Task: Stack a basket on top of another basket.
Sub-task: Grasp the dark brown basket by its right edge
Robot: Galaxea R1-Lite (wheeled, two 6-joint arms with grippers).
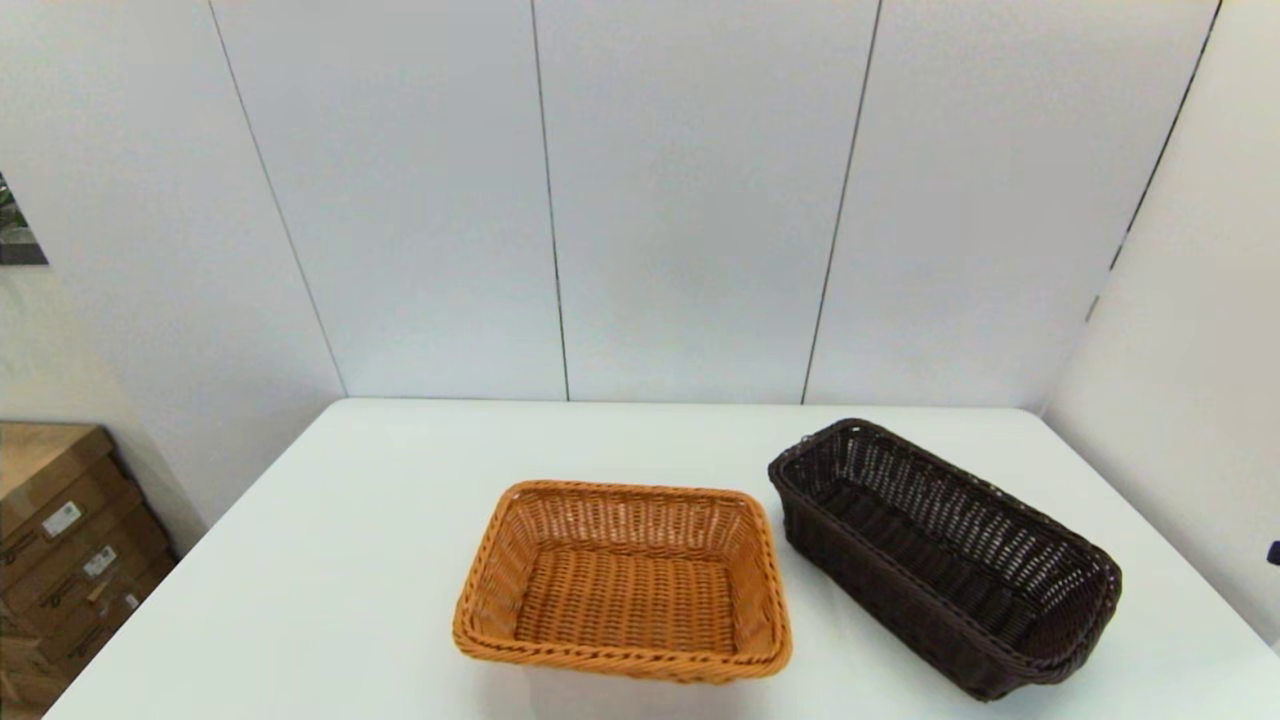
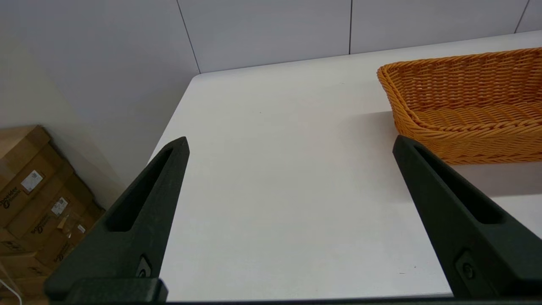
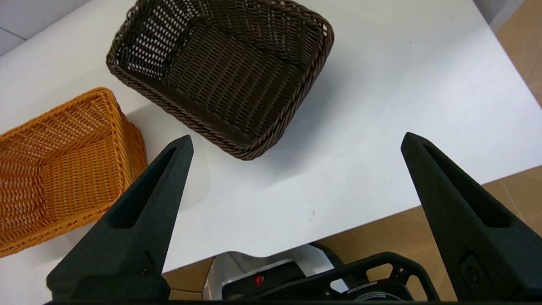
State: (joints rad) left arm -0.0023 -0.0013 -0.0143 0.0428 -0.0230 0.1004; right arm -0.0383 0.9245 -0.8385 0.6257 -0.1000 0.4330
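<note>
**Waiting baskets, both grippers spread wide**

Spanning the scene, the white table meets grey wall panels behind; cardboard boxes stack beside its left edge. Near its front edge sits the orange-tan basket, with the dark brown basket just beside it on the right, angled, not touching. The right gripper hovers spread before the dark basket, empty. The left gripper is spread too, orange-tan basket beside one finger.

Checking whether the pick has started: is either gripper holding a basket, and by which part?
Nothing is held. Left gripper and right gripper are open, clear of both baskets.
</note>
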